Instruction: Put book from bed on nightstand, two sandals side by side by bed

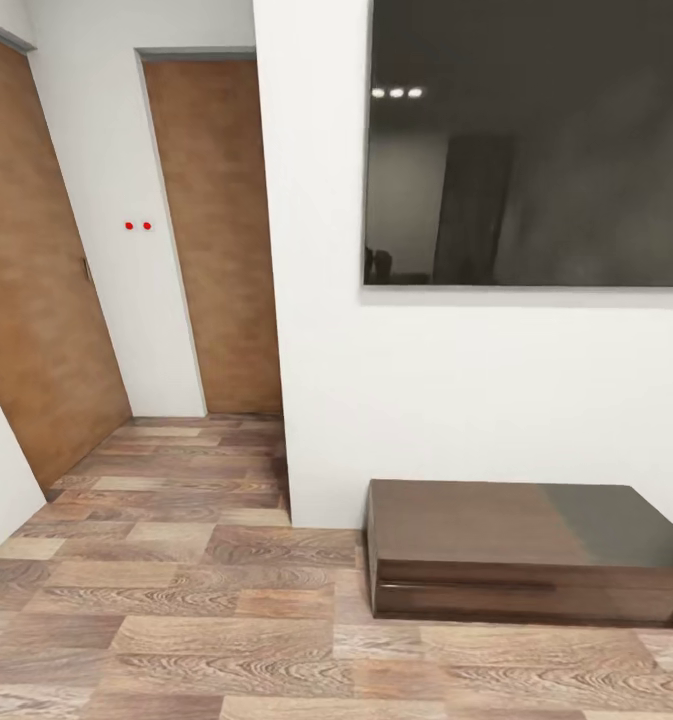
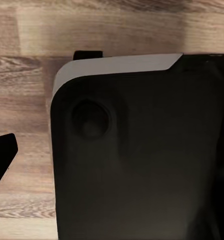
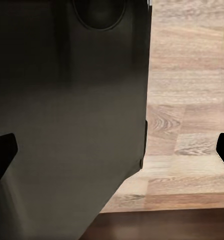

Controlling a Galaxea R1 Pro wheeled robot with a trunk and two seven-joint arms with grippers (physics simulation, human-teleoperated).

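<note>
Still in transit, I judge; no book, bed, sandals in sight. Left: two brown doors (image 1: 211,230) off short hallway, wood floor (image 1: 176,600) running through. Centre: white wall (image 1: 326,400). Right: dark TV screen (image 1: 531,140) above long low bench (image 1: 526,545). Wrist views: right gripper (image 3: 112,150) fingers spread, nothing between; left gripper, one fingertip (image 2: 2,155) showing, state unclear. Next: turn base, find bed.

We note our base (image 2: 142,160) as a matte black shell with a rounded corner, a light-grey upper rim and a shallow circular recess; black fingertips (image 3: 2,152).
</note>
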